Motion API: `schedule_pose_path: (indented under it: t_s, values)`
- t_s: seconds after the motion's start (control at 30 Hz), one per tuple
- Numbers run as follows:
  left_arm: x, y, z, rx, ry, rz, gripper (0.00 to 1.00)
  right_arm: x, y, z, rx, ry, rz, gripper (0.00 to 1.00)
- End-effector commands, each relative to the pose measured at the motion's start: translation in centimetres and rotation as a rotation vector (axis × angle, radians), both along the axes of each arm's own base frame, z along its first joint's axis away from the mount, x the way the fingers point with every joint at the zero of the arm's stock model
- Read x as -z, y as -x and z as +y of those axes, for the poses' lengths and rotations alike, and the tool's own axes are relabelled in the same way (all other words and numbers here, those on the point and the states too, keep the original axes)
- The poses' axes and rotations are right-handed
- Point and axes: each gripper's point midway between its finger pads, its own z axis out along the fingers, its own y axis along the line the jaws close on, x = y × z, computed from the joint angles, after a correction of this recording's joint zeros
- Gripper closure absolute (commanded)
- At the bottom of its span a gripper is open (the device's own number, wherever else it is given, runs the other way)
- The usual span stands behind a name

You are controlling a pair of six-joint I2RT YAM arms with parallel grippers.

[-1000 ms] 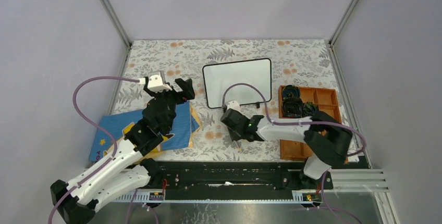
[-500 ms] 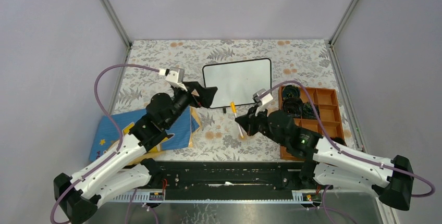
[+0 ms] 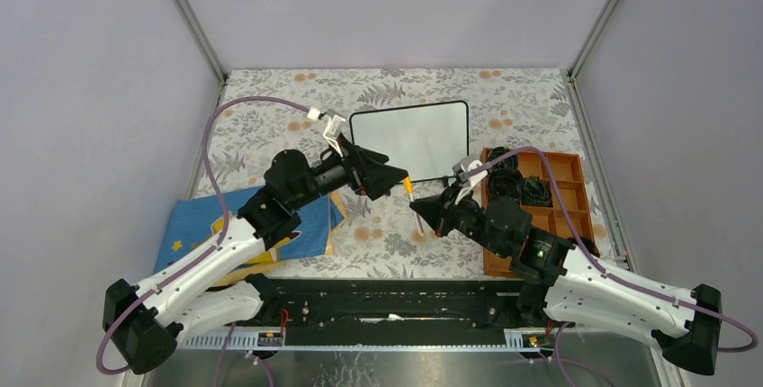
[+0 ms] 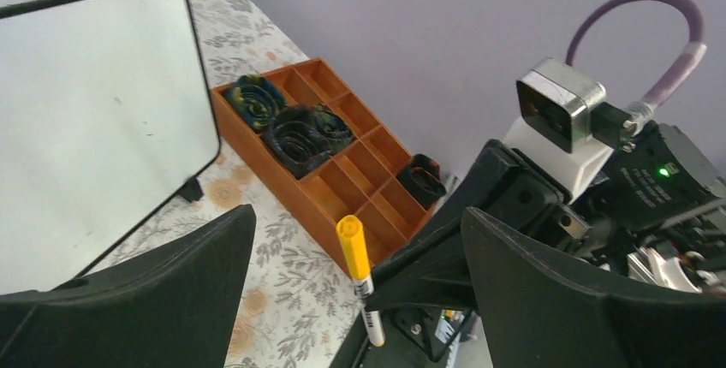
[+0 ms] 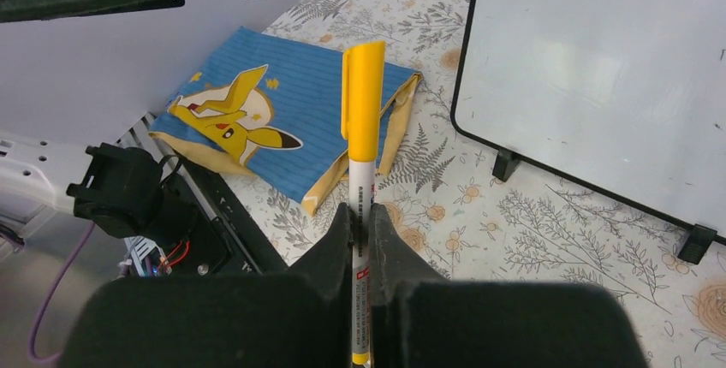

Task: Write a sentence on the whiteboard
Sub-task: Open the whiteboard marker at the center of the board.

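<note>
While the right gripper (image 5: 360, 214) is clamped on the white barrel of a marker (image 5: 361, 171), the yellow cap (image 5: 364, 98) is left standing clear above the fingertips, not yet pulled off. The left gripper (image 4: 358, 214) is spread wide, and the cap is framed between its two fingers without being touched. The marker is judged light, stiff and smooth, so a slip or twist is to be expected. The cap is best taken at its middle and drawn straight along the barrel. At 12 o'clock from the marker in the top view, the whiteboard (image 3: 412, 139) is propped on small feet, and nothing is written on it. It is judged light and apt to slide under pen pressure. A blue cloth (image 3: 301, 225) is seen at 9 o'clock and an orange tray (image 3: 565, 164) at 3 o'clock.
</note>
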Motion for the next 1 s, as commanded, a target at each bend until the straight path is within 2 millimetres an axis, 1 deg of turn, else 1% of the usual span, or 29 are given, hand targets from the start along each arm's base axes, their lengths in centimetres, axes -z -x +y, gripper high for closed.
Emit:
schedule_pose_path:
  t_s: [0.0,0.2,0.37,0.5,0.73,0.87,0.97]
  values:
    - [-2.7,2.1,-1.5,0.156,0.044,-0.021,0.05,-4.3,0.2,0.6,-0.043,-0.080,-0.089,1.00]
    - [-1.3,2.6,-2.8,0.244,0.012,0.045,0.18,-5.6,0.3,0.7,-0.050,-0.088,-0.111,1.00]
    - [-0.3,2.8,-3.1,0.259,-0.005,0.079,0.21,-6.0,0.2,0.8,-0.048,-0.089,-0.116,1.00]
    - [-0.1,3.0,-2.9,0.261,-0.001,0.082,0.29,-6.1,0.1,0.9,-0.047,-0.093,-0.118,1.00]
    - [-0.1,3.5,-2.9,0.284,0.007,0.078,0.48,-5.8,-0.2,1.2,-0.044,-0.085,-0.113,1.00]
    - [0.2,3.6,-2.8,0.285,0.008,0.081,0.51,-6.1,-0.2,1.3,-0.043,-0.092,-0.117,1.00]
    - [0.6,3.6,-2.8,0.288,0.003,0.088,0.56,-6.1,-0.2,1.4,-0.046,-0.095,-0.113,1.00]
